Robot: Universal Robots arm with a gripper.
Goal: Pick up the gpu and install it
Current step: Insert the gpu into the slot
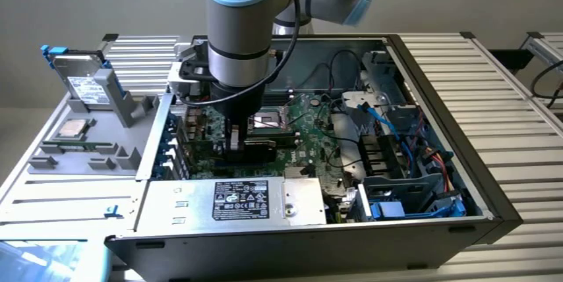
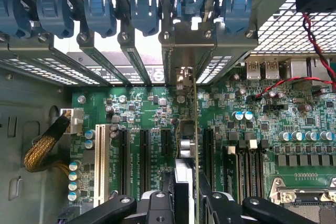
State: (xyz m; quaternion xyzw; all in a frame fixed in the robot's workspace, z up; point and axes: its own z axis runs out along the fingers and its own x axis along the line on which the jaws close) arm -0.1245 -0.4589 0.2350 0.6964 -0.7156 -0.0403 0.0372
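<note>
Here the gpu (image 2: 189, 145) stood on edge over the motherboard (image 2: 294, 129), a thin green card seen end-on in the wrist view, its silver metal end bracket (image 2: 184, 43) set up against the row of slot openings in the case's rear wall. The gripper (image 2: 185, 195) was clamped on the card's near end, one black finger on each face. In the exterior view the gripper (image 1: 236, 142) reached straight down into the open computer case (image 1: 492, 203), the card between its fingers. Long black expansion slots and a white one (image 2: 100, 163) lay parallel beside the card, ringed by small silver-topped capacitors. Blue plastic latches (image 2: 100, 9) lined the slot covers. The silver power supply (image 1: 220, 204) carried a black label whose print could not be read. Outside the case, a silver hard drive (image 1: 84, 84) with a white label stood in a grey fixture.
</note>
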